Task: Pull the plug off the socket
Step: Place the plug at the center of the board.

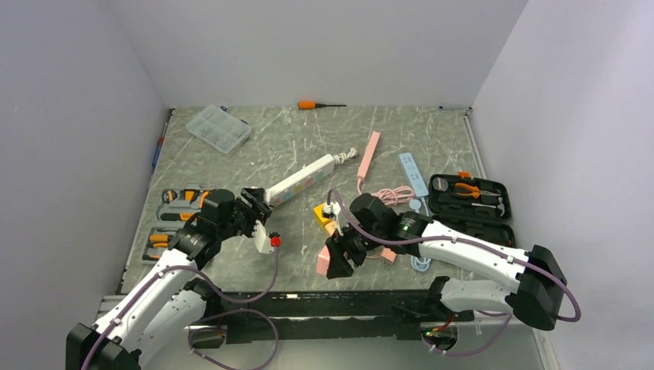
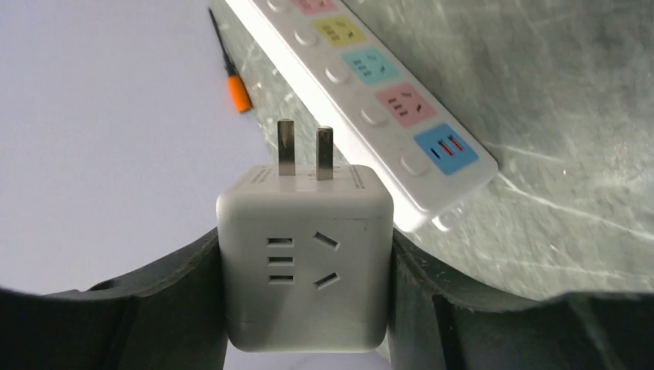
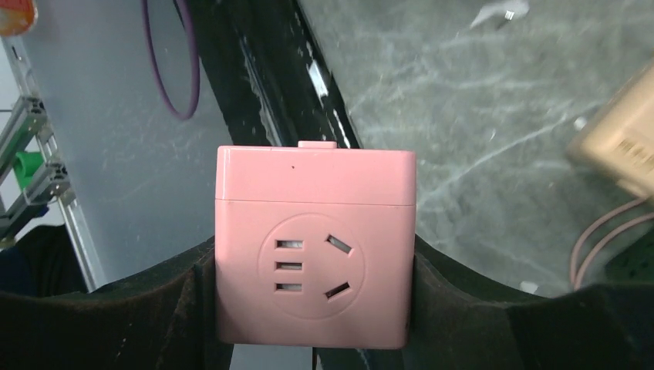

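The left end effector is clamping a white cube plug between half-spread fingers. Its two prongs are showing bare, apart from the socket, which is lying on the table at one o'clock of it. The right end effector is gripping a pink cube adapter at five o'clock of the socket.

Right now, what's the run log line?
left hand: holds white cube plug | prongs: out of power strip | right hand: holds pink cube
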You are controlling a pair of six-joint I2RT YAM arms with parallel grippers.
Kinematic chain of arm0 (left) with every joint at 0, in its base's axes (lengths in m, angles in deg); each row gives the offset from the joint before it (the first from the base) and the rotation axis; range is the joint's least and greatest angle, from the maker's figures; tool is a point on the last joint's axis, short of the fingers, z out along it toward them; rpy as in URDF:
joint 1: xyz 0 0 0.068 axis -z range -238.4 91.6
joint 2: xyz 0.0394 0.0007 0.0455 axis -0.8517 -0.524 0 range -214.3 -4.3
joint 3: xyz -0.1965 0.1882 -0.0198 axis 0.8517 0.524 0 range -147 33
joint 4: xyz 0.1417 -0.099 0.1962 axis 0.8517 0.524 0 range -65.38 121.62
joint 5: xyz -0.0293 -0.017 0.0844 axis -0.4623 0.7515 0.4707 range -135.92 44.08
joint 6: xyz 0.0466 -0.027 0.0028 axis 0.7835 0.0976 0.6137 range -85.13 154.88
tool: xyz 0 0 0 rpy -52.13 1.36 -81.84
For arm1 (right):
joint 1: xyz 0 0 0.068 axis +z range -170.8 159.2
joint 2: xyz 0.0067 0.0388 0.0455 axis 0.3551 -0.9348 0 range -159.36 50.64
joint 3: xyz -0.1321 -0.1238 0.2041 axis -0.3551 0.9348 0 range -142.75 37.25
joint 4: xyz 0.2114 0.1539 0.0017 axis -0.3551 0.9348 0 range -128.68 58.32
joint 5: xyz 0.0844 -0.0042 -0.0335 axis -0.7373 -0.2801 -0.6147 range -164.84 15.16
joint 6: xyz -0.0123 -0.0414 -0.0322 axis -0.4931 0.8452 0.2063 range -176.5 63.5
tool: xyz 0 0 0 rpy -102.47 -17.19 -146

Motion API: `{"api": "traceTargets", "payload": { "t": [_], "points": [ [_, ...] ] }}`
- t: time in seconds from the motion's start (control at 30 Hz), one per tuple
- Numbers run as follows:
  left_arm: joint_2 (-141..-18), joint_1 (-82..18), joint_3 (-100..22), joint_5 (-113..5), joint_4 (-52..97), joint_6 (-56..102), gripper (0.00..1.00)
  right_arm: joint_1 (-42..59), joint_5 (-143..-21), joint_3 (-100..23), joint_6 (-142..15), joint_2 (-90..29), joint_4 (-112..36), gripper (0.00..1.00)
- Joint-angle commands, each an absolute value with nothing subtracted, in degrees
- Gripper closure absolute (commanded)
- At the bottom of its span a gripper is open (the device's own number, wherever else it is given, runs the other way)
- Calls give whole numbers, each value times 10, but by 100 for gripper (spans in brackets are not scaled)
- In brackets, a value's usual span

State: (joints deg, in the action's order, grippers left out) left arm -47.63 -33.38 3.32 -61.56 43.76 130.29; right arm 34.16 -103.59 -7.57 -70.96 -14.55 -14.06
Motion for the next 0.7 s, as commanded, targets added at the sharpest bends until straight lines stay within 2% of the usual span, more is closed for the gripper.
{"api": "traceTargets", "payload": {
  "t": [0.0,0.1,0.23,0.4,0.67],
  "points": [
    [-476,-339,13,-546,427,1286,100,344,-1063,-74,-728,-127,-111,100],
    [-470,-341,7,-562,440,1276,100,343,-1024,-84,-731,-121,-107,100],
    [-463,-341,4,-581,460,1272,100,332,-891,-133,-732,-125,-97,100],
    [-460,-328,8,-594,509,1254,100,247,-827,-203,-738,-174,-97,100],
    [-492,-234,31,-578,540,1207,100,103,-742,-252,-792,-269,-105,100]
  ]
}}
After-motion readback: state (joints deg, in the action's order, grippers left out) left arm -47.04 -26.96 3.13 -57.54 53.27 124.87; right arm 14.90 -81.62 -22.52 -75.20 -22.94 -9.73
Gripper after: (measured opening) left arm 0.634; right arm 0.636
